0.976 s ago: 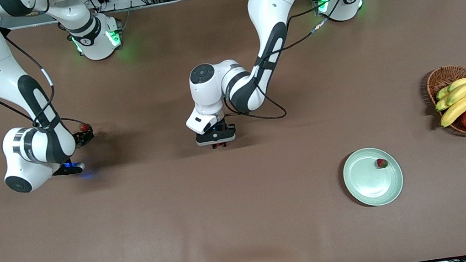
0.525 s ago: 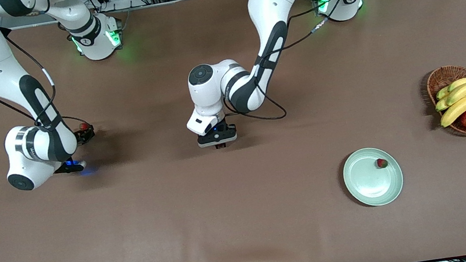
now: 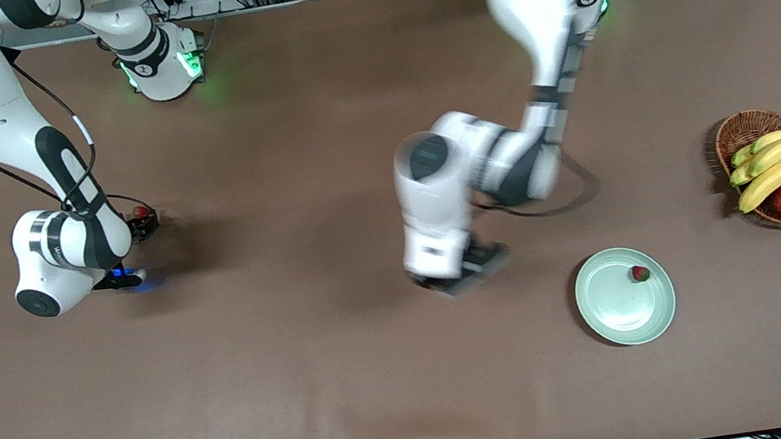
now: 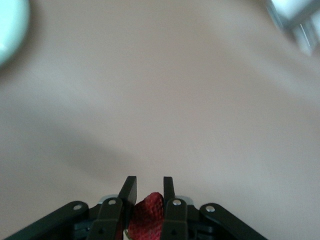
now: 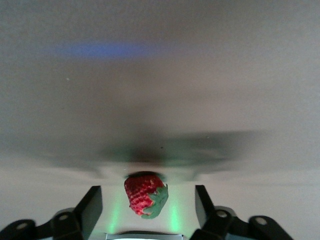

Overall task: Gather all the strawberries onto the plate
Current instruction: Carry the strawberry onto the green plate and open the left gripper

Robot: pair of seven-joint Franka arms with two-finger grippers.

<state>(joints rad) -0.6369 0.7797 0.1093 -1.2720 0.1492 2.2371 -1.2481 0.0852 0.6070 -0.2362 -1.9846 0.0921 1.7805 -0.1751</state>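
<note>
The left gripper (image 4: 148, 192), clamped on a strawberry (image 4: 146, 216), hangs over the bench (image 3: 307, 387) at ten o'clock from the plate (image 3: 617, 313), which holds one strawberry (image 3: 640, 273). The right gripper (image 5: 147, 200) stands apart around a third strawberry (image 5: 145, 194) at the right arm's end.

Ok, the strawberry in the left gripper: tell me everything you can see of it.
The strawberry is a small, deep red berry with a bumpy, seeded-looking skin. The left gripper is shut on it, one black finger pressed against each side, so only its middle shows between them; no leafy cap is visible. It is in the air over bare brown table, near the pale green plate but not over it.
</note>
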